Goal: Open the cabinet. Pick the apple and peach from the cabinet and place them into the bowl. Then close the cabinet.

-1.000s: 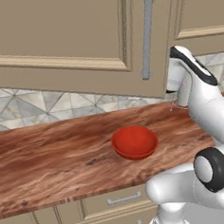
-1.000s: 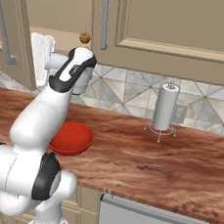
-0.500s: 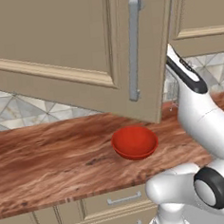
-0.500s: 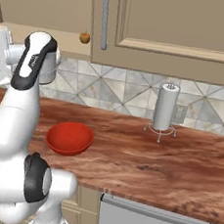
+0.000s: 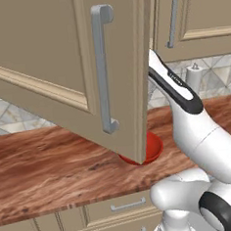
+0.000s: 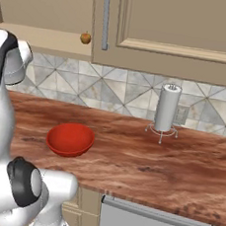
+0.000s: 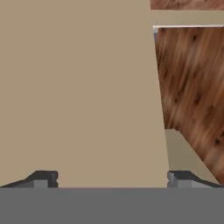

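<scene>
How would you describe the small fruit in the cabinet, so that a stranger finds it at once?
Look at the beige cabinet on the wall above the tiled backsplash. On its bottom shelf, just left of the long grey handle, sits a small round fruit, reddish-orange with a dark stem, the one coloured thing up there.

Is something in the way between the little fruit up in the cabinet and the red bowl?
Nothing visible is. In the right base view the fruit sits on the open cabinet shelf, with bare wall and counter down to the red bowl. In the left base view the swung-out cabinet door hangs over the bowl.
</scene>
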